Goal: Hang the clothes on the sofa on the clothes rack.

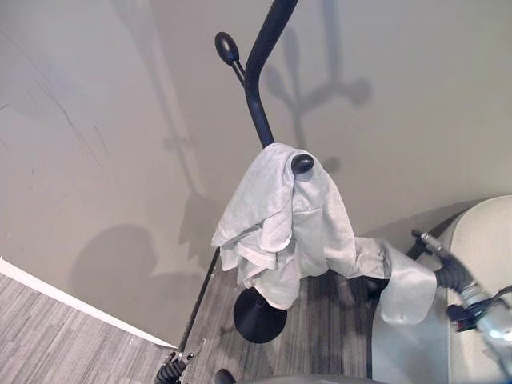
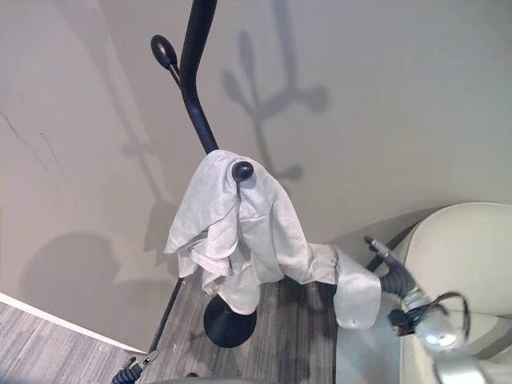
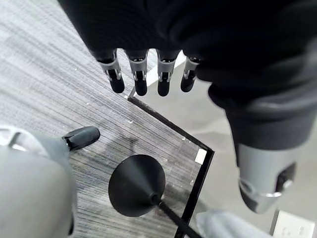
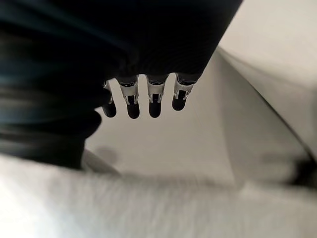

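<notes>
A pale grey shirt point(image 1: 276, 216) is draped over a knobbed peg point(image 1: 302, 164) of the black clothes rack point(image 1: 258, 88) and hangs down toward its round base point(image 1: 258, 316). One sleeve point(image 1: 406, 290) trails out to the right and lies against my right hand point(image 2: 394, 270), beside the sofa point(image 1: 490, 240). In the right wrist view that hand's fingers point(image 4: 141, 101) are straight, with white cloth point(image 4: 148, 208) just past them. My left hand point(image 3: 141, 74) hangs low over the floor near the rack base point(image 3: 136, 184), fingers straight and empty.
The rack stands in a corner against a beige wall point(image 1: 96, 160). Grey wood-look floor point(image 1: 64, 344) spreads below, with a black strip point(image 3: 198, 178) along the wall. The cream sofa takes the lower right.
</notes>
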You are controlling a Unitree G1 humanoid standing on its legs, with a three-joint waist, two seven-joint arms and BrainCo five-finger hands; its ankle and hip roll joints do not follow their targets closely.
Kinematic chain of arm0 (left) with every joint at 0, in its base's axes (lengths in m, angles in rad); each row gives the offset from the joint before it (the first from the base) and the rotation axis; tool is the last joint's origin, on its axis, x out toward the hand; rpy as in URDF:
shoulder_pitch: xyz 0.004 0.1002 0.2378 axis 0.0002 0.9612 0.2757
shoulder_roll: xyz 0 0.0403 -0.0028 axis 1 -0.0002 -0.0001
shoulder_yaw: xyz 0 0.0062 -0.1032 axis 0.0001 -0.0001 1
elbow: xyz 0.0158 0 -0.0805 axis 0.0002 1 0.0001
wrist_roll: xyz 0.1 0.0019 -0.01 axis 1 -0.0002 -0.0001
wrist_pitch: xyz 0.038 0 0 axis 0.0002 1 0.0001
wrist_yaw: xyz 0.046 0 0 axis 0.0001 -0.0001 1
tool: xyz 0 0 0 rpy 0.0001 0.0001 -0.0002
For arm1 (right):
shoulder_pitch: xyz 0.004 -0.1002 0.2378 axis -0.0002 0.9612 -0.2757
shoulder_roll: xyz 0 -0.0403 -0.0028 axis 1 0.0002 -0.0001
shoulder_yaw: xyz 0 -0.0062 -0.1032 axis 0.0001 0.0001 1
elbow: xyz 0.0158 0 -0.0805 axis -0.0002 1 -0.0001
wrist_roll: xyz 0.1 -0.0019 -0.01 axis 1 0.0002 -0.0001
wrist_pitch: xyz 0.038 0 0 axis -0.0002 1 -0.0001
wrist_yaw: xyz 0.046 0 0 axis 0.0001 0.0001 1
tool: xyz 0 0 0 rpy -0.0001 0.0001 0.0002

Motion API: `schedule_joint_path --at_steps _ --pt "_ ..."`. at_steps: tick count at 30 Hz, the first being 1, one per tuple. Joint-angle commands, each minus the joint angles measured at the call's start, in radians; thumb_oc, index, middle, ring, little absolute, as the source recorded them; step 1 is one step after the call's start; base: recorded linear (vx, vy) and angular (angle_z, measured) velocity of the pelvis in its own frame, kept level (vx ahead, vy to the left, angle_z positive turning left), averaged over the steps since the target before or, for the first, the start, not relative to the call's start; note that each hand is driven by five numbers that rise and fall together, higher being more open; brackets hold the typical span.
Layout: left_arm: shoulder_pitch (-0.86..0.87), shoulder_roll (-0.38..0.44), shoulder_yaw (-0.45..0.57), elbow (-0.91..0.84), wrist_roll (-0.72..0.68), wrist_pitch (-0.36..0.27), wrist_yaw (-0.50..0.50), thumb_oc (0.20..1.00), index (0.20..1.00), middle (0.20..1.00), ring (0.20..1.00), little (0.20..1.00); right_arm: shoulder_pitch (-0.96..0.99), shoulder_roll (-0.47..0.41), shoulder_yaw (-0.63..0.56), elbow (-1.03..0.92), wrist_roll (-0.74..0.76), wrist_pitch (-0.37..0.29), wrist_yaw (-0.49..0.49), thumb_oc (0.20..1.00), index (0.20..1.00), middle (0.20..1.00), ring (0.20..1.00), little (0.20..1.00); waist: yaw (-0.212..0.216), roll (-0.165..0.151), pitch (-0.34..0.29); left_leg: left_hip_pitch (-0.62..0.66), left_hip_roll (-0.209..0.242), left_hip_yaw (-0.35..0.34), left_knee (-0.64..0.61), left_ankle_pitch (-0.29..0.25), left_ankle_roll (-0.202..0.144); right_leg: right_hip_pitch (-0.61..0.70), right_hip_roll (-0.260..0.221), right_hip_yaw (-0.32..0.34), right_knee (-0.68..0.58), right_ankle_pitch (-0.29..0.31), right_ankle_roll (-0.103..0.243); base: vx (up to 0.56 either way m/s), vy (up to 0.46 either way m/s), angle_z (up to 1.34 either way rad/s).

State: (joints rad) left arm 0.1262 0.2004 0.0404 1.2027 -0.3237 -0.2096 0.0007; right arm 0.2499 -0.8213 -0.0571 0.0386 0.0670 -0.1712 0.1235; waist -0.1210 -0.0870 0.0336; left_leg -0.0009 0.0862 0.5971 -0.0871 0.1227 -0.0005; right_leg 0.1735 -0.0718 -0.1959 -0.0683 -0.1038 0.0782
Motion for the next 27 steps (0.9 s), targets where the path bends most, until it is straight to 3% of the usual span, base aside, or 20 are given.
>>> schedule_joint_path --at_steps 1,4,6,9,12,13,14,16,19,24,25,26,27 --pt "-0.051 -0.035 -0.001 0.032 0.030 -0.032 -0.006 1.000 1.000 1.000 1.000 1.000 -0.056 0.009 -0.024 -0.007 0.040 -0.072 0.034 1.000 1.000 1.000 1.000 1.000 0.022 0.022 -0.001 0.014 0.078 -0.005 0.015 0.022 -0.097 -0.031 0.018 -0.109 0.061 0.012 0.025 0.00 0.000 0.00" --pt "-0.052 -0.037 -0.023 0.027 0.010 -0.036 -0.008 1.000 1.000 1.000 1.000 1.000 -0.095 0.019 0.030 0.036 0.110 -0.077 0.046 1.000 1.000 1.000 1.000 1.000 0.031 0.016 0.001 0.010 0.080 -0.004 0.017 0.023 -0.098 -0.032 0.019 -0.110 0.062 0.013 0.023 0.00 0.000 0.00" --pt "-0.053 -0.027 -0.012 0.013 0.032 -0.033 0.005 1.000 1.000 1.000 1.000 1.000 -0.107 -0.008 0.048 0.030 0.008 -0.065 0.027 1.000 1.000 1.000 1.000 1.000 0.038 0.011 0.003 0.010 0.081 -0.008 0.017 0.020 -0.097 -0.028 0.022 -0.113 0.058 0.010 0.023 0.00 0.000 0.00" --pt "-0.064 -0.026 -0.022 0.020 0.025 -0.037 0.014 1.000 1.000 1.000 1.000 1.000 -0.112 0.013 0.051 0.044 0.011 -0.078 0.001 1.000 1.000 1.000 1.000 1.000 0.038 0.004 0.005 0.008 0.082 -0.008 0.020 0.020 -0.098 -0.030 0.022 -0.111 0.059 0.011 0.023 0.00 -0.005 0.01" --pt "-0.056 -0.020 -0.003 0.007 0.067 -0.034 0.020 1.000 1.000 1.000 1.000 1.000 -0.086 -0.066 0.011 -0.045 -0.235 -0.076 -0.030 1.000 1.000 1.000 1.000 1.000 0.043 0.001 0.002 0.009 0.083 -0.014 0.019 0.018 -0.097 -0.023 0.023 -0.114 0.055 0.007 0.023 0.01 -0.002 0.01" --pt "-0.059 -0.018 0.007 0.015 0.083 -0.038 0.026 1.000 1.000 1.000 1.000 1.000 -0.076 -0.128 -0.050 -0.122 -0.445 -0.109 -0.120 1.000 1.000 1.000 1.000 1.000 0.041 0.001 0.001 0.011 0.082 -0.015 0.020 0.015 -0.096 -0.022 0.022 -0.114 0.057 0.006 0.025 0.03 -0.005 0.04" --pt "-0.059 -0.021 0.006 0.015 0.084 -0.038 0.027 1.000 1.000 1.000 1.000 1.000 -0.070 -0.127 -0.053 -0.126 -0.455 -0.108 -0.126 1.000 1.000 1.000 1.000 1.000 0.042 0.003 0.002 0.011 0.083 -0.016 0.020 0.014 -0.096 -0.022 0.022 -0.114 0.057 0.006 0.025 0.02 -0.009 0.05" --pt "-0.051 -0.016 -0.008 0.009 0.125 -0.049 0.033 1.000 1.000 1.000 1.000 1.000 -0.069 -0.197 -0.068 -0.195 -0.620 -0.145 -0.188 1.000 1.000 1.000 1.000 1.000 0.050 0.005 0.001 0.011 0.082 -0.022 0.025 0.013 -0.095 -0.017 0.023 -0.114 0.058 0.004 0.025 0.00 0.000 0.00" --pt "-0.045 -0.017 -0.008 0.002 0.121 -0.052 0.035 1.000 1.000 1.000 1.000 1.000 -0.064 -0.255 -0.072 -0.243 -0.667 -0.169 -0.194 1.000 1.000 1.000 1.000 1.000 0.054 0.004 0.002 0.009 0.082 -0.024 0.028 0.013 -0.096 -0.017 0.023 -0.116 0.060 0.003 0.026 0.00 0.000 0.00" --pt "-0.040 -0.018 -0.015 0.003 0.098 -0.051 0.042 1.000 1.000 1.000 1.000 1.000 -0.068 -0.211 -0.038 -0.159 -0.610 -0.123 -0.174 1.000 1.000 1.000 1.000 1.000 0.059 0.001 0.003 0.006 0.082 -0.025 0.027 0.015 -0.096 -0.018 0.023 -0.119 0.060 0.004 0.025 -0.01 -0.002 0.02" --pt "-0.044 -0.024 -0.027 0.007 0.082 -0.048 0.048 1.000 1.000 1.000 1.000 1.000 -0.065 -0.099 0.024 -0.039 -0.519 -0.093 -0.163 1.000 1.000 1.000 1.000 1.000 0.064 0.001 0.004 0.004 0.081 -0.028 0.029 0.014 -0.094 -0.016 0.023 -0.123 0.061 0.004 0.023 -0.01 -0.008 0.05" --pt "-0.043 -0.030 -0.032 0.005 0.075 -0.048 0.048 1.000 1.000 1.000 1.000 1.000 -0.063 -0.051 0.053 0.020 -0.488 -0.075 -0.161 1.000 1.000 1.000 1.000 1.000 0.067 0.004 0.004 0.004 0.080 -0.029 0.029 0.014 -0.093 -0.016 0.024 -0.125 0.061 0.004 0.021 -0.02 -0.016 0.13" --pt "-0.046 -0.037 -0.048 0.006 0.062 -0.046 0.048 1.000 1.000 1.000 1.000 1.000 -0.091 0.074 0.132 0.212 -0.412 -0.030 -0.175 1.000 1.000 1.000 1.000 1.000 0.071 0.004 0.006 0.003 0.077 -0.034 0.029 0.014 -0.089 -0.012 0.025 -0.130 0.061 0.003 0.017 -0.01 -0.018 0.20"
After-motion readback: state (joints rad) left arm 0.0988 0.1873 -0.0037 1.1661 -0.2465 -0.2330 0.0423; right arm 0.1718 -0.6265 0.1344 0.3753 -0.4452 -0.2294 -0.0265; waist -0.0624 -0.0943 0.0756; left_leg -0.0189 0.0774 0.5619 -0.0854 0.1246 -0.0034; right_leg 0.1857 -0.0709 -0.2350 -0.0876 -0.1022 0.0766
